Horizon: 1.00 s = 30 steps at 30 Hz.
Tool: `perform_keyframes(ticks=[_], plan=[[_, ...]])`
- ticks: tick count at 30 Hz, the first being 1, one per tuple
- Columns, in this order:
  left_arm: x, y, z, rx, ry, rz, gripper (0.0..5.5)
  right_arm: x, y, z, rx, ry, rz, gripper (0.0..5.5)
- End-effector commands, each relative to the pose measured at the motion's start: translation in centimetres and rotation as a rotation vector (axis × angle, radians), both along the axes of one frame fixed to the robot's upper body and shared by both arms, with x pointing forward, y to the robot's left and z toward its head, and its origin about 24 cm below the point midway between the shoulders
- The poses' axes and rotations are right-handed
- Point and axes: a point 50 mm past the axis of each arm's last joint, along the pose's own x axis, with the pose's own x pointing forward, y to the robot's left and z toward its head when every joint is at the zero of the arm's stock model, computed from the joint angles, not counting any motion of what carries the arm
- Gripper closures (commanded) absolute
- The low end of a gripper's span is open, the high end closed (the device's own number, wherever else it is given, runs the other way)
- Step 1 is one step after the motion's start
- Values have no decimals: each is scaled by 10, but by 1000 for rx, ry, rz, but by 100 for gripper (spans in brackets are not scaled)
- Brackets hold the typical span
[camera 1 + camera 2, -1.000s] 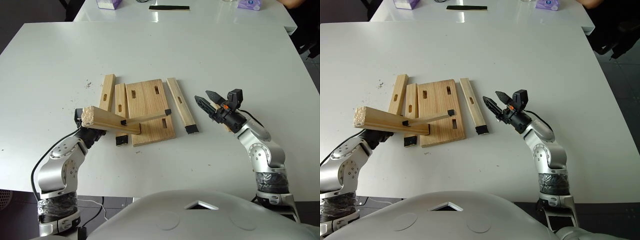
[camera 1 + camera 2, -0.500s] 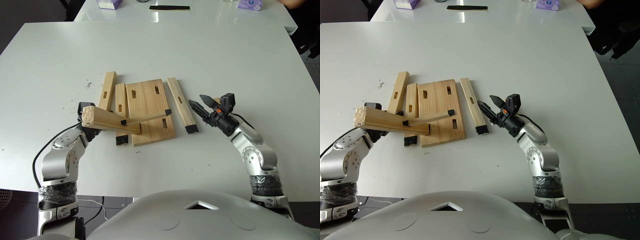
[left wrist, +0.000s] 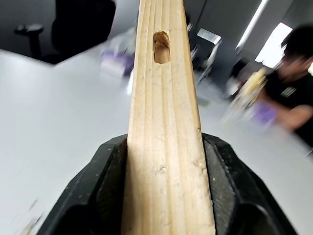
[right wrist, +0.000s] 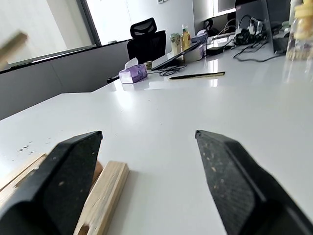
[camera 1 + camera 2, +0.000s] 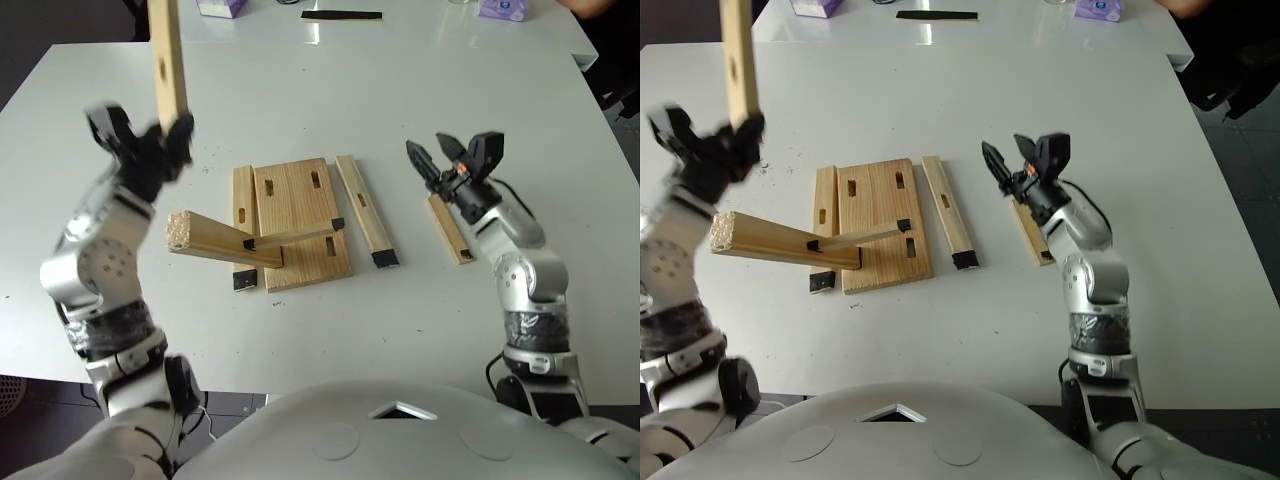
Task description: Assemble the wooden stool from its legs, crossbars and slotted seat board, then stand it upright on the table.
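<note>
Slots decide the coming move. The left gripper (image 5: 165, 135) is clamped on a slotted leg (image 5: 166, 60) and holds it high over the left side of the table (image 5: 520, 80). The leg's long axis is close to level, and most of its length reaches out ahead of the fingers. In the left wrist view the gripper squeezes the leg from both sides, and an oval slot (image 3: 161, 46) faces the camera further up. The seat board (image 5: 300, 200) lies flat mid-table, below the held leg and towards the robot's right. In its near left slot stands a half-built piece: an upright thick leg (image 5: 215, 240) with a thin crossbar (image 5: 295, 237) running from it over the board, its free end pointing to the robot's right. A second leg (image 5: 241, 200) lies along the board's left edge and a third leg (image 5: 365, 215) lies just beside its right edge, both pointing away from the robot. The right gripper (image 5: 430, 155) hovers empty with its fingers spread, above the far end of a short bar (image 5: 450, 232) that lies well right of the board. By my judgement, the held leg must tip from near level to upright and turn its slot towards that free crossbar end. The left arm carries the leg, but the free end lies nearer the right arm, which could steady it.
</note>
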Motion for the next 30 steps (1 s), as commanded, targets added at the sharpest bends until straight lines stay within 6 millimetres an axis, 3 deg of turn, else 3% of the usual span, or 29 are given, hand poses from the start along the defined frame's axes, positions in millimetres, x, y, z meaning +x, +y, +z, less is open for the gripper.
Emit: perform_keyframes(ticks=[1, 6, 10, 13, 17, 30], plan=[[-29, -18, 98, -82, -477, -386, 346, 34, 4, 105, 39, -299, 112, 198], [-41, -37, 97, 50, -467, -706, 346, 4, 37, 160, 287, -346, 694, 198], [-47, -47, 99, 120, -458, -862, 346, -16, 37, 193, 353, -361, 972, 153], [-51, -54, 86, 168, -401, -946, 346, -15, 38, 194, 301, -293, 1022, 109], [-53, -65, 66, 185, -340, -1034, 346, -13, 45, 195, 262, -212, 1099, 106], [-54, -77, 53, 200, -325, -1123, 346, -17, 67, 191, 268, -185, 1171, 124]])
